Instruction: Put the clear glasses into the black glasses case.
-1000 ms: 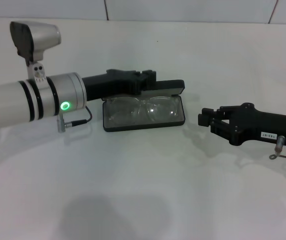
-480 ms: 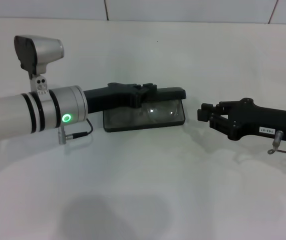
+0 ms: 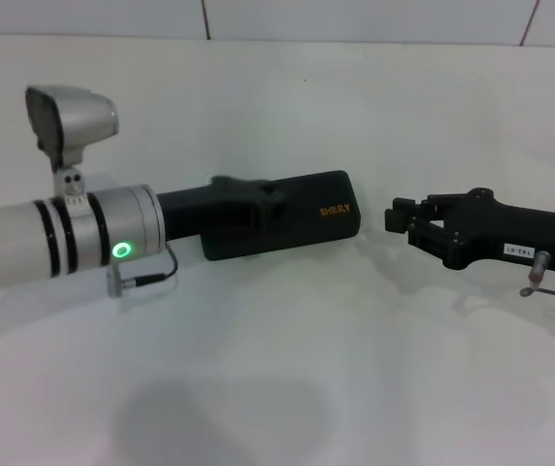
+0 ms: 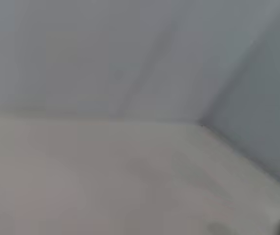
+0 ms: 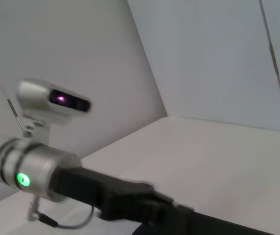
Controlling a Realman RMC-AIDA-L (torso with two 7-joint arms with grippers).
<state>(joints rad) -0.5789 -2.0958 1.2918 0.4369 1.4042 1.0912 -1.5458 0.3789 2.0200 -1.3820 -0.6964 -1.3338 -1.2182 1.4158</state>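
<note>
Head view, risk: the black glasses case (image 3: 292,216) lies shut on the table (image 3: 287,369); the clear glasses cannot be seen, and a temple arm may be pinched if pressed on.
Head view, position: the left gripper (image 3: 258,199) rests on the lid's left part, finger state not discernible; the right gripper (image 3: 399,216) hangs beside the case, apart, jaws parted.
Left wrist view: only table and wall are shown.
Right wrist view: the left gripper (image 5: 152,203) is seen on the dark lid.

Silver left arm (image 3: 54,233) – green ring light, black gripper (image 3: 258,199), dangling grey cable (image 3: 146,277)

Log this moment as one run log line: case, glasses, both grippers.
black glasses case: lid down, SHERY lettering up | clear glasses: not visible | left gripper: on lid | right gripper: beside case, apart, open
</note>
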